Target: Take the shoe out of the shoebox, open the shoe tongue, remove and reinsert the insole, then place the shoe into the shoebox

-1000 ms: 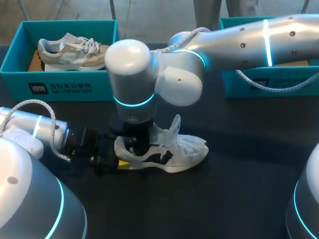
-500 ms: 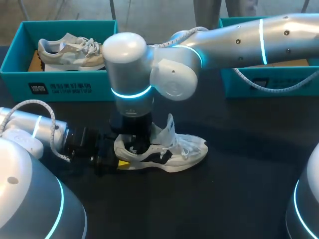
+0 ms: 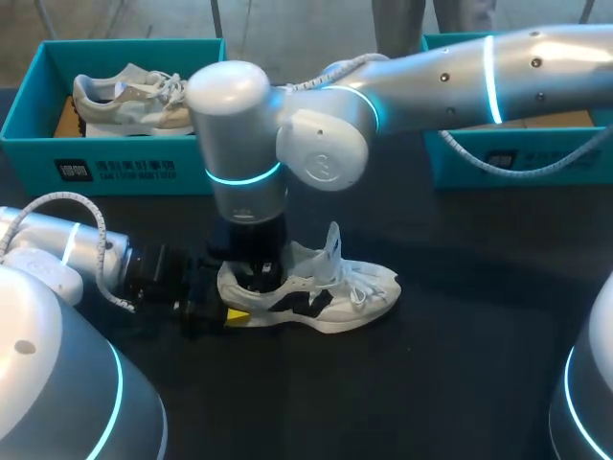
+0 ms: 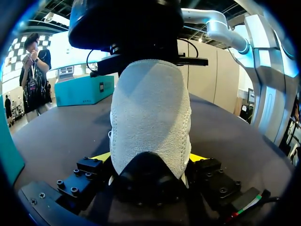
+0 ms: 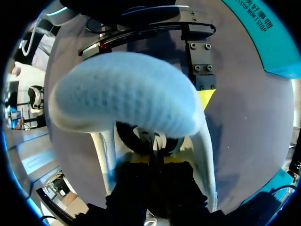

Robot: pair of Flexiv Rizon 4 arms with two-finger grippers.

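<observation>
So the shoe is out on the table, sitting upright on its sole just left of centre, toe pointing right. It's a white mesh runner with black patches along the side, white laces and a chunky white sole. The tongue is sticking straight up. From the left wrist view the heel looks like rough off-white suede with the pincer's black body in front of it down low.

The left pincer comes in flat along the table from the lower left and is pinching the shoe by the heel; you can see a yellow tip pressed against each side of it.

The right arm reaches across from the upper right and drops its pincer straight down into the shoe's opening. Its own view shows the padded heel collar right ahead of the pincer, but honestly I can't tell if that one's spread or pressed together.

The teal left box at the upper left has a beige shoe in it. The teal right box sits at the upper right, partly behind the right arm.
</observation>
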